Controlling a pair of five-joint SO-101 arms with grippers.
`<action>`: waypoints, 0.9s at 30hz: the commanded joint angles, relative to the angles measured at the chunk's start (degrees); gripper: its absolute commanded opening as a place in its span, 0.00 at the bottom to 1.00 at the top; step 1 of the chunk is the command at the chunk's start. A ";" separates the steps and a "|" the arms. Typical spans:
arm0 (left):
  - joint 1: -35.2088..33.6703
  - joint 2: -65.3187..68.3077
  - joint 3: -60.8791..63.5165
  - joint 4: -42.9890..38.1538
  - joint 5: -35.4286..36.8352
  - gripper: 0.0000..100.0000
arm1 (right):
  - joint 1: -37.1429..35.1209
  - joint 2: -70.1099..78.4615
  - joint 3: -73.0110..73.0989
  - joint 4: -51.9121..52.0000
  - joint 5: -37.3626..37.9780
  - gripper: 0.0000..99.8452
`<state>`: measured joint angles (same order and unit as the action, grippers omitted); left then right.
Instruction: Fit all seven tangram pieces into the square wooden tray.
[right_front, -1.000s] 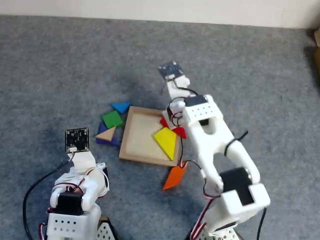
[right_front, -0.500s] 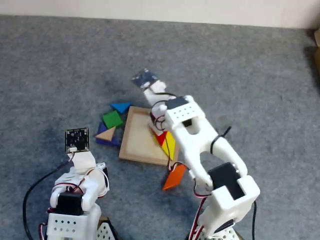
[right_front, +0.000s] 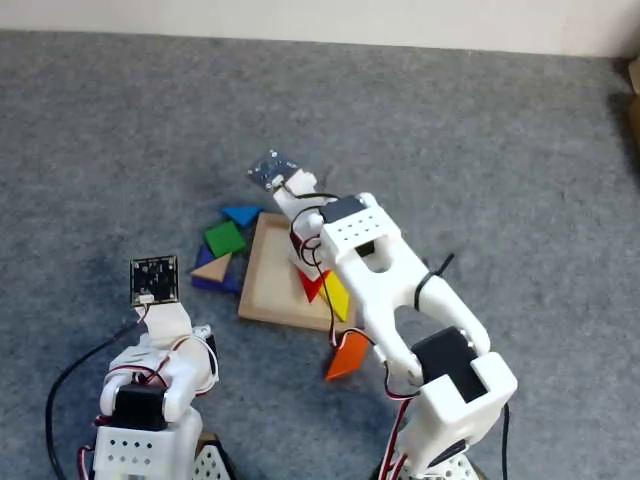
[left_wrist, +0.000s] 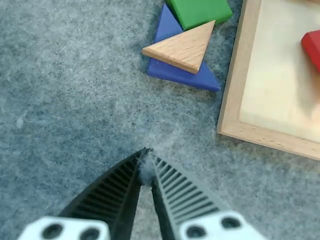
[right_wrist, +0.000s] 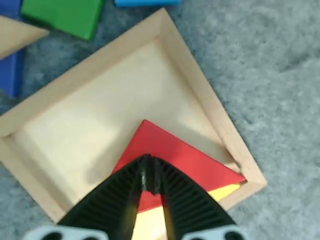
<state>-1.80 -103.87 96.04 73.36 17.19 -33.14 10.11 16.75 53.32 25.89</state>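
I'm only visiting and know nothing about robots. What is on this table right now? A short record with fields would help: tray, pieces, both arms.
Tray: square wooden tray on grey table cover
Inside tray: red triangle, yellow piece
Outside, one side: green square, light blue triangle, wooden triangle lying partly on blue piece
Outside, near corner: orange piece
Right gripper: fingers shut, tip at the red triangle
Left gripper: fingers shut, above bare cover
Pieces left to fit: five

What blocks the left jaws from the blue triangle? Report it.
Nothing visible: bare grey felt lies between the left gripper, jaws shut, and the blue triangle. The wooden triangle rests on top of the blue one, covering part of it.
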 joint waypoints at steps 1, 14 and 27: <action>-0.40 -0.22 1.10 0.26 -0.44 0.01 | -0.75 -0.31 -0.48 4.62 0.18 0.00; -0.40 -0.22 1.10 0.26 -0.44 0.01 | -1.89 -3.30 -3.21 10.68 -3.34 0.00; -0.40 -0.22 1.10 0.26 -0.44 0.01 | 2.86 -11.56 2.15 11.03 -8.97 0.00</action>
<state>-1.80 -103.87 96.04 73.36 17.19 -30.77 2.29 18.15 61.67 17.63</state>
